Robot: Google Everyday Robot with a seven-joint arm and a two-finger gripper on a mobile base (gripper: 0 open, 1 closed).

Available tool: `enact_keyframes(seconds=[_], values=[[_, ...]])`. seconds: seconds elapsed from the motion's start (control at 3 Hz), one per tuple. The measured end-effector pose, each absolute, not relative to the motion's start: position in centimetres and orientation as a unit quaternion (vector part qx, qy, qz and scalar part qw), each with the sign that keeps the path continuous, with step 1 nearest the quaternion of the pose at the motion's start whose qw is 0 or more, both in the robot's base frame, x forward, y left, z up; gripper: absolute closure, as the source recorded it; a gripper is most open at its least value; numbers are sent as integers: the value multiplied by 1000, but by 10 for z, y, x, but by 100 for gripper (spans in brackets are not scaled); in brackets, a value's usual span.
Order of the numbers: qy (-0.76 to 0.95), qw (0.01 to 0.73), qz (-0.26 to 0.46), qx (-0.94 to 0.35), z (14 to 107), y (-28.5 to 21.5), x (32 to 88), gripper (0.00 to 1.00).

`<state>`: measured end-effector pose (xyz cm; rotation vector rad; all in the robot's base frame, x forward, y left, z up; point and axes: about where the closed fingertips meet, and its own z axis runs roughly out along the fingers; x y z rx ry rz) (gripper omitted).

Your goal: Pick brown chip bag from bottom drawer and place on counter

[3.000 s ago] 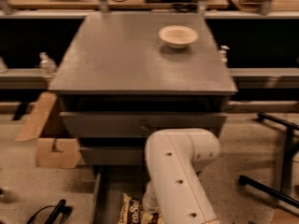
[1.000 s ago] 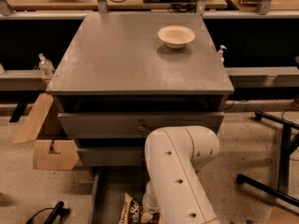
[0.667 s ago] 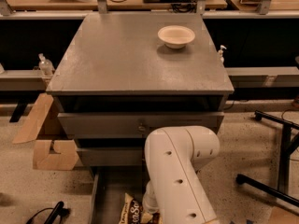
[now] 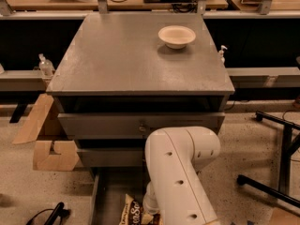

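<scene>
Down at the lower edge of the camera view, the end effector is hidden behind the bulky white arm (image 4: pixel 180 172) and cut off by the frame, so I cannot tell whether it is wide, narrow or holding anything. Only a white wrist segment (image 4: pixel 151 203) shows, reaching down into the open bottom drawer (image 4: pixel 110 196).

Just left of where the end effector must sit, the brown chip bag (image 4: pixel 132 213) lies in that drawer, touching the wrist segment. Only its upper part shows: a dark panel with white script. The rest is cropped by the frame edge and covered by the arm. Whether the end effector touches the bag cannot be made out.

The drawer's right side is wholly masked by the arm; only its left wall and a strip of grey floor are visible.

Above the end effector, two closed drawer fronts (image 4: pixel 136 124) are stacked, the lower one partly hidden by the arm. Farther up and away spreads the grey desk (image 4: pixel 117 60), with a pale bowl (image 4: pixel 176 36) near its far right corner, well apart from the bag.

Left of the end effector, cardboard pieces (image 4: pixel 49 149) lean by the cabinet, and a black object (image 4: pixel 51 214) is too cropped to identify. To the right stand black metal legs (image 4: pixel 281 163), cut off by the frame.
</scene>
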<state>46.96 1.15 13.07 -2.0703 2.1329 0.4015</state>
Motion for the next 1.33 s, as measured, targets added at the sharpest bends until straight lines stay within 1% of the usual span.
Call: enact_keyframes(seconds=[0.67,1.0,1.33], values=[[709,71,134,-688,131,12,470,100],[709,71,134,-688,131,12,470,73],[709,71,134,-688,131,12,470,50]])
